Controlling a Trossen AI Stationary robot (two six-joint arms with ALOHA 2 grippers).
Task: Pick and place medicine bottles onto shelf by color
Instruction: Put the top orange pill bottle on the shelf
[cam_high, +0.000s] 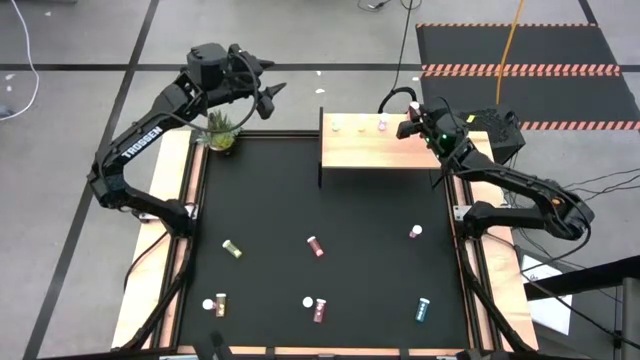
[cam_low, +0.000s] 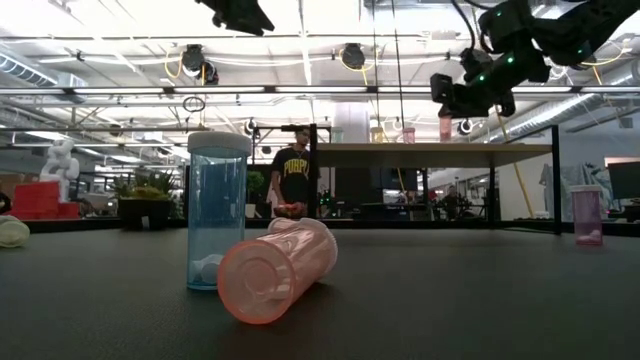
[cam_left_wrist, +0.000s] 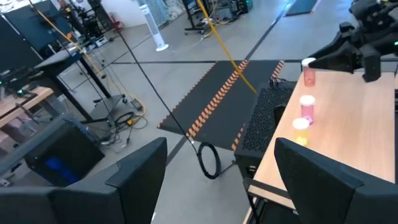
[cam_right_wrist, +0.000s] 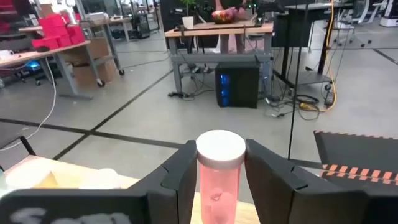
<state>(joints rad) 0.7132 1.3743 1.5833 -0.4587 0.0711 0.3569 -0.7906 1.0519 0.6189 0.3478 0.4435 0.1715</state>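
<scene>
My right gripper (cam_high: 405, 128) is shut on a pink medicine bottle (cam_right_wrist: 219, 180) with a white cap, over the right part of the pale wood shelf (cam_high: 385, 150). Three small bottles (cam_high: 360, 127) stand in a row along the shelf's far edge. Several more bottles lie or stand on the black table, among them a teal one (cam_low: 218, 210) upright and a pink one (cam_low: 278, 270) on its side. My left gripper (cam_high: 268, 80) hangs open and holds nothing, high over the table's far left corner, beside the plant. My right gripper pinches the pink bottle's upper body, just under the white cap (cam_right_wrist: 219, 152), between its two fingers (cam_right_wrist: 180, 180). The fingers come level from the table's right side. The bottle stays upright, its base close over the shelf top (cam_low: 430, 150); whether it touches, I cannot tell.
A small green potted plant (cam_high: 222, 130) stands at the table's far left corner, under the left arm. Loose bottles are scattered over the near half of the table (cam_high: 316, 245). Wooden rails (cam_high: 185, 200) run along the sides. A person (cam_low: 293, 180) stands in the room behind.
</scene>
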